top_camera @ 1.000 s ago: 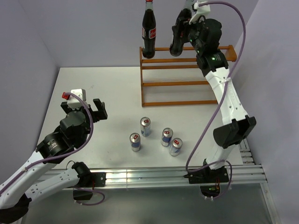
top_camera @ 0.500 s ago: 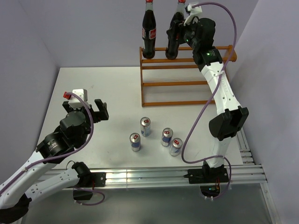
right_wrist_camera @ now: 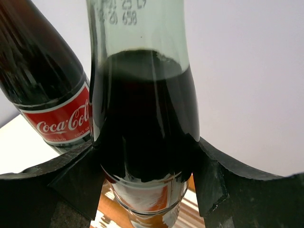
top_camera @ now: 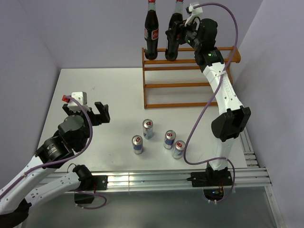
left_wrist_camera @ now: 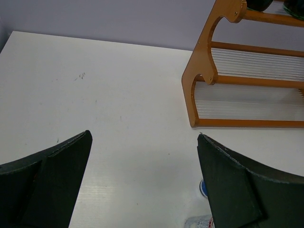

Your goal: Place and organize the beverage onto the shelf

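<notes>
1. Hold dark glass cola bottle [top_camera: 171, 50] upright, clamped in right gripper [top_camera: 175, 34], at orange-brown wooden shelf's [top_camera: 185, 105] top tier.
2. Lower gently beside standing red-labelled bottle [top_camera: 151, 33], avoiding contact.
3. Leave left gripper [top_camera: 85, 111], jaws apart, near 4 blue-and-silver cans [top_camera: 148, 129].

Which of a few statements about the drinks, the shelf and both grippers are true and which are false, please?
1. The right gripper is shut on a cola bottle at the top tier of the shelf. True.
2. The four cans stand on the lower tier. False: they stand on the table, in front of the shelf.
3. The left gripper is open and empty. True.
4. The second cola bottle lies on its side. False: it stands upright on the top tier, beside the held one.
</notes>
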Controlling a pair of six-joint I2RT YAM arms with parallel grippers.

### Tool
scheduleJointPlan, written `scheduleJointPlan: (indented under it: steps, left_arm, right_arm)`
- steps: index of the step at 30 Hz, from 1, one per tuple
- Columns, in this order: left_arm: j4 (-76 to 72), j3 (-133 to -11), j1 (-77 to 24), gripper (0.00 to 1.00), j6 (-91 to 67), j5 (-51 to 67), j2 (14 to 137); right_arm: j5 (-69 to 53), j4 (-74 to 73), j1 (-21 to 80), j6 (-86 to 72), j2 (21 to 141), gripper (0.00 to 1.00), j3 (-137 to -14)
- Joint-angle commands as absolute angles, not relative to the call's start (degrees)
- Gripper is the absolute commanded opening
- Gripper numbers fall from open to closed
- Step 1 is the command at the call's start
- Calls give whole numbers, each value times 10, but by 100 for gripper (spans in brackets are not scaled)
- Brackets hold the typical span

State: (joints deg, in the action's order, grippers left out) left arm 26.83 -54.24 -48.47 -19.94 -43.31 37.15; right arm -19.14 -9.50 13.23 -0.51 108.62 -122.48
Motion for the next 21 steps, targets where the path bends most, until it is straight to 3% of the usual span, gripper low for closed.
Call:
scheduleJointPlan:
  steps: [1,21]
  left_arm:
    - [250,-548,-486,100,-189,-423,380]
    - [232,-538,-487,100,-173,-385,359]
  right_arm:
    - [-221,31,135,-7,1076,0,-1266]
    - [-212,137,153,16,1071,0,-1190]
